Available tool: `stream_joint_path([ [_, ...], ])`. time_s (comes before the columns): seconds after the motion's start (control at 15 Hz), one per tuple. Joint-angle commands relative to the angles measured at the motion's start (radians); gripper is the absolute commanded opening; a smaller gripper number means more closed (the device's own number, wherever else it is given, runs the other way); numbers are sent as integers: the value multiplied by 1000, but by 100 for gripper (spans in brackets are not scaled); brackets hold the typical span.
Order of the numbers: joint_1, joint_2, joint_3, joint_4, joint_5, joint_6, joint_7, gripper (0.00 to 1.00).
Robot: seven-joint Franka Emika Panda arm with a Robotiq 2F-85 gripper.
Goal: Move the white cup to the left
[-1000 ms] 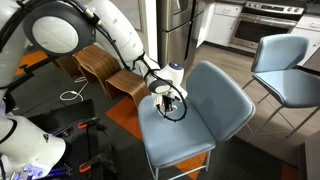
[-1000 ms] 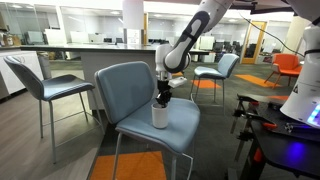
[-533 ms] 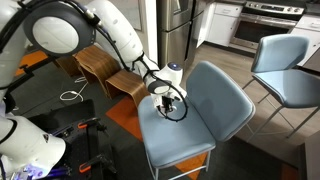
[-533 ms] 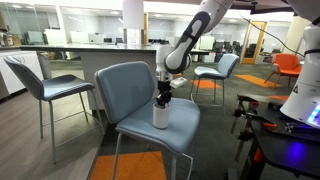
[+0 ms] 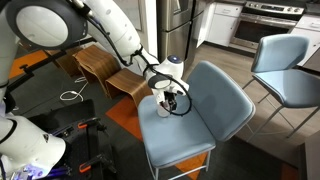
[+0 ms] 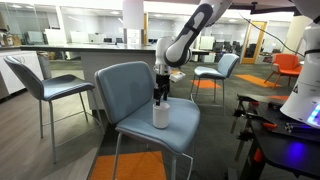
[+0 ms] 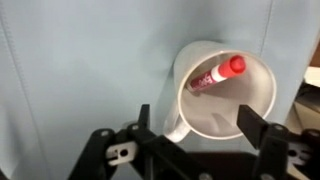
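Note:
The white cup (image 7: 225, 100) stands upright on the blue-grey chair seat (image 7: 70, 70), with its small handle toward the lower left in the wrist view. A red marker (image 7: 218, 73) lies inside it. My gripper (image 7: 200, 122) hangs just above the cup, open, its black fingers (image 7: 143, 118) spread either side of the rim and touching nothing. In both exterior views the cup (image 6: 160, 115) (image 5: 162, 105) sits near the seat's middle, directly under the gripper (image 6: 160, 96) (image 5: 169, 97).
The chair's backrest (image 6: 125, 85) rises behind the cup and the seat edge (image 5: 175, 160) drops off in front. Other blue-grey chairs (image 5: 285, 70) (image 6: 45, 85) stand nearby. A wooden chair (image 5: 100, 65) is behind the arm. A black cable loop (image 5: 180, 108) hangs by the gripper.
The jaws have gone from shut on the cup to open, letting it go. The gripper has lifted slightly; the cup stays where it stood.

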Motion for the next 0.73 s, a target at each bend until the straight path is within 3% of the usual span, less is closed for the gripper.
stream_joint_path([
  [0.0, -59, -96, 60, -66, 8, -16, -80, 100],
  [0.6, -112, -272, 134, -161, 15, -72, -263, 100],
  [0.67, -92, -279, 117, -182, -4, -48, -247, 100],
])
